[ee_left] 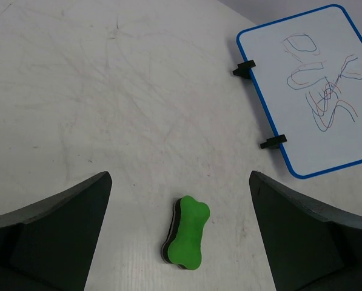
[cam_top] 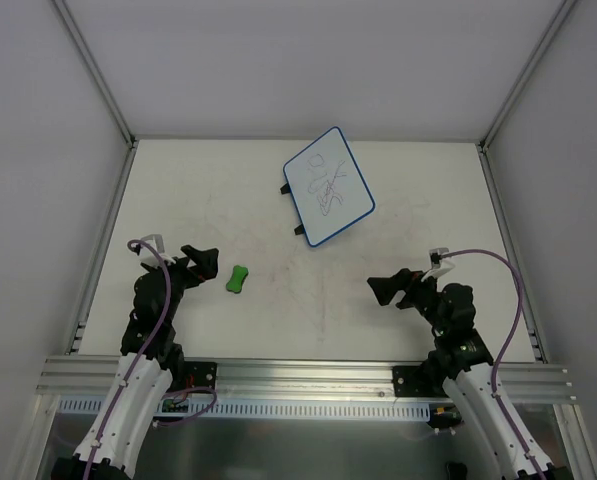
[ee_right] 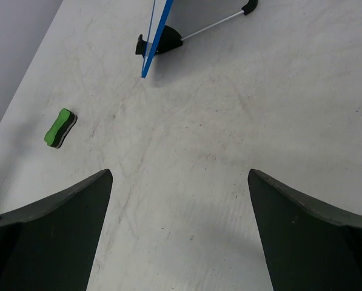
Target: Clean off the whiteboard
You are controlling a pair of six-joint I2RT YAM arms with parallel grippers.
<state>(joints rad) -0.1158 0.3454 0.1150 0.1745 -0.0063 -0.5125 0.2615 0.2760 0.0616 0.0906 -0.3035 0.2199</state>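
One blue-framed white rectangular whiteboard [cam_top: 328, 187], scribbled, sits on the desk [cam_top: 178, 190] beyond and right of one green bone-shaped foam eraser [cam_top: 238, 279], well apart. Left wrist view: two black clips [ee_left: 244, 67]. Right wrist view only: board edge-on, thin rod [ee_right: 211, 24] behind. Left jaws apart, just left of eraser; right jaws apart, well right.

Scuffed white tabletop [cam_top: 228, 190], plain pale walls [cam_top: 38, 150], aluminium frame rail [cam_top: 308, 375] along near edge
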